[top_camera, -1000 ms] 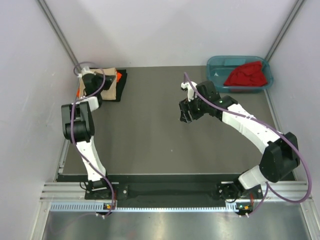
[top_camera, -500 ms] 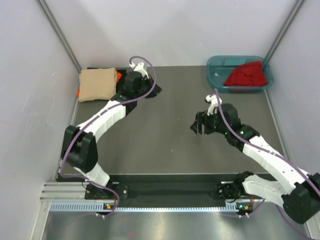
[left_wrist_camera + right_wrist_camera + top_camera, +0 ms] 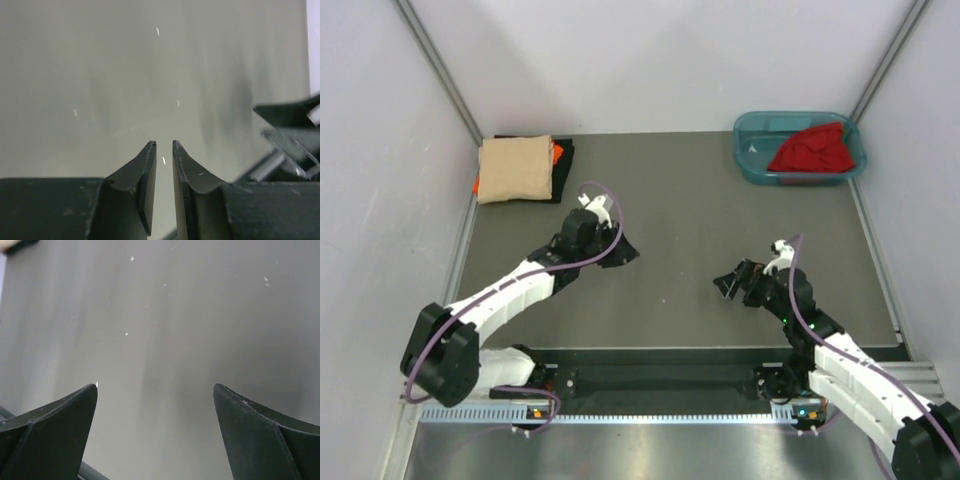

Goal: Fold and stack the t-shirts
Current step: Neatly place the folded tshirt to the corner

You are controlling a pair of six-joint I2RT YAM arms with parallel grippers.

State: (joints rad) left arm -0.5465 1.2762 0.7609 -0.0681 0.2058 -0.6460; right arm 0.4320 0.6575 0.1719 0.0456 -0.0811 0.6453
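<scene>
Folded t-shirts lie stacked at the table's far left corner. The beige one [image 3: 516,168] is on top, with orange [image 3: 558,152] and black [image 3: 566,170] edges showing beneath it. A dark red t-shirt [image 3: 812,150] lies crumpled in the teal tub [image 3: 752,150] at the far right. My left gripper [image 3: 625,250] [image 3: 163,142] hovers over bare table left of centre, well away from the stack. Its jaws stand a narrow gap apart with nothing between them. My right gripper [image 3: 728,282] [image 3: 155,387] hangs over bare table right of centre, wide open and empty.
The dark table [image 3: 680,200] is walled by white panels at the left, back and right. A metal rail [image 3: 660,380] runs along the near edge by the arm bases. In the left wrist view, the right gripper's fingers [image 3: 290,117] show at the right edge.
My left arm has left the stack and swung back toward the near middle, its jaws parting slightly. My right arm has drawn back toward the near edge and opened wider.
</scene>
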